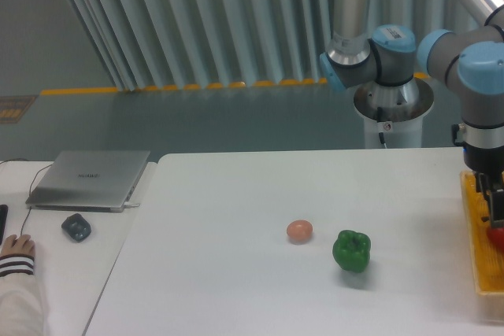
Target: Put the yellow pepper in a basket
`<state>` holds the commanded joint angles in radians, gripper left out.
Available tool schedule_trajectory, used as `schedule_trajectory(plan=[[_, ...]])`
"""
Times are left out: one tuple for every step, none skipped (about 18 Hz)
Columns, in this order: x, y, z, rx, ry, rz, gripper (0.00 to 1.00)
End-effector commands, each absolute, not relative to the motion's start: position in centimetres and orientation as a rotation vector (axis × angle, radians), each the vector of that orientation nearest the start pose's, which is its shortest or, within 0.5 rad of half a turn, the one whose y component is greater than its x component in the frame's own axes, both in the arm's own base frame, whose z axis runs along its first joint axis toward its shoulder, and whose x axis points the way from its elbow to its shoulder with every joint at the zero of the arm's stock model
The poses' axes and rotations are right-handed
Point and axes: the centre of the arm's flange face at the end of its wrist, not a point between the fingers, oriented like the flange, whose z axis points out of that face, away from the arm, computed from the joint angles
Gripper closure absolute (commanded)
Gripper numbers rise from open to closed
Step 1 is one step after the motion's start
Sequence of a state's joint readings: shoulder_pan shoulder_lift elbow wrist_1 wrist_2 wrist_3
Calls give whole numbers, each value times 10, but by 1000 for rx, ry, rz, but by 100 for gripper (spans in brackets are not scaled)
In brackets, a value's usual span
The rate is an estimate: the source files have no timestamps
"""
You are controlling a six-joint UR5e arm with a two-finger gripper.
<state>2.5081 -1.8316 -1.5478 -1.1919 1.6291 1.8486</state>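
Laptop [90, 179] closed on left side table, small logo on lid too faint to read. Dark mouse [76, 227] just in front of it; person's hand [16, 246] at left edge. Yellow pepper not visible anywhere. Yellow-orange mesh basket [476, 234] at table's right edge, cut off by frame, red item [496, 238] inside. Gripper [493, 206] up over basket; fingers mostly out of frame, cannot tell if parted or clamped, or holding anything. Green bell pepper [352, 250] and small orange-pink round fruit [299, 231] mid-table, near each other.

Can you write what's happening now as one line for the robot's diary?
arm: over yellow-orange woven mesh basket at right edge | hand: hidden | yellow pepper: unseen | glossy green bell pepper, small round peach-coloured ball: on table
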Motion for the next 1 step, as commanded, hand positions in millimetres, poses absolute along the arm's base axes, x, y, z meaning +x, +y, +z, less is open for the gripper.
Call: schedule_trajectory(plan=[[-410,460,397,-2855,1346,214,0]])
